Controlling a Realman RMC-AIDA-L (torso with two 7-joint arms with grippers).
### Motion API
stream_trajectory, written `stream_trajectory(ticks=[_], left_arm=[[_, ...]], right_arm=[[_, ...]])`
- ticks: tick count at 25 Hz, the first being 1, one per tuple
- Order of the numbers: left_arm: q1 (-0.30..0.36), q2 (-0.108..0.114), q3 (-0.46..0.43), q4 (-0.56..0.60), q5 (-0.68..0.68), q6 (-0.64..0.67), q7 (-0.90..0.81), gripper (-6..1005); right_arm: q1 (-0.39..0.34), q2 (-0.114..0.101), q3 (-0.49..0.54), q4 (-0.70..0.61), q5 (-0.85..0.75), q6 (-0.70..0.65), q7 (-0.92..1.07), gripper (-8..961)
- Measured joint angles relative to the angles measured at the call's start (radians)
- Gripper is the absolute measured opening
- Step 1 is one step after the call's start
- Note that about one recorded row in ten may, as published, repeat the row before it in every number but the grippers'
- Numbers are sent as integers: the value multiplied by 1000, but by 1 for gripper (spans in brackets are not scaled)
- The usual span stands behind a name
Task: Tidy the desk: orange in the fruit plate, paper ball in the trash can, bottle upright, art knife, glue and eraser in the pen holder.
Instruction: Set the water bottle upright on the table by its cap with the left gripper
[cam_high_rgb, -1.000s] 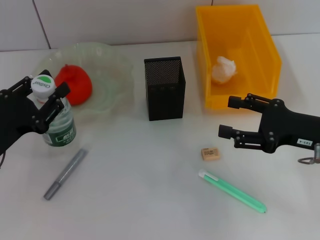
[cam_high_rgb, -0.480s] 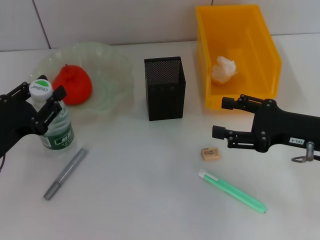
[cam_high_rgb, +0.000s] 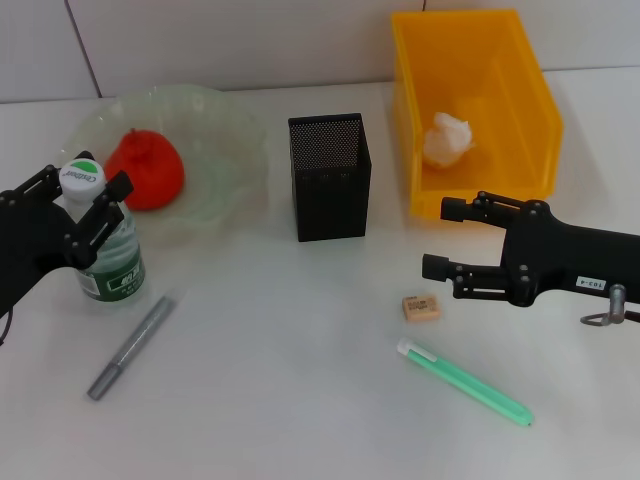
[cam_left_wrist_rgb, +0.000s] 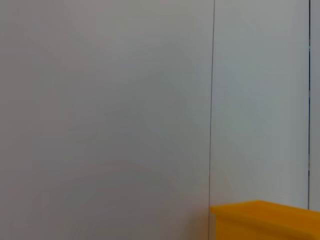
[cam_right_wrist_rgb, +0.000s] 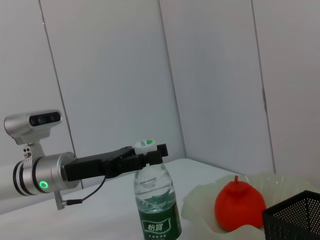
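- The right hand (cam_high_rgb: 440, 239) hangs open over the surface (cam_high_rgb: 280, 380), with nothing between its two fingers.
- The eraser (cam_high_rgb: 421, 308) lies on the surface just near of that hand and a bit to the left. I think it is the next thing to pick up.
- The eraser's long side runs left to right, and the right hand is much closer to it than the left hand is.
- The pen holder (cam_high_rgb: 330, 176) stands up straight to the far left of the eraser. I cannot tell if anything is in it.
- The left hand (cam_high_rgb: 82, 195) is at the top of the bottle (cam_high_rgb: 102, 246), one finger on each side of the cap. I cannot tell if it is squeezing.
- The bottle stands upright at the left, just near of the fruit plate (cam_high_rgb: 230, 130).
- The orange (cam_high_rgb: 146, 170) sits in the fruit plate.
- The paper ball (cam_high_rgb: 447, 139) lies in the trash can (cam_high_rgb: 520, 90), far right.
- A green pen-like stick (cam_high_rgb: 465, 382) lies slanted, near of the eraser.
- A grey pen-like stick (cam_high_rgb: 131, 347) lies slanted, near of the bottle.
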Motion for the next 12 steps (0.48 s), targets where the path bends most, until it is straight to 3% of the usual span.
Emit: stream_trajectory(ticks=[7, 12], left_arm=[[-3, -4, -4, -2, -13, -28, -3, 432], [3, -3, -5, -2, -25, 0, -2, 632]], right_arm=[[0, 0, 0, 0, -2, 0, 0, 832], [0, 0, 0, 0, -3, -1, 0, 832]])
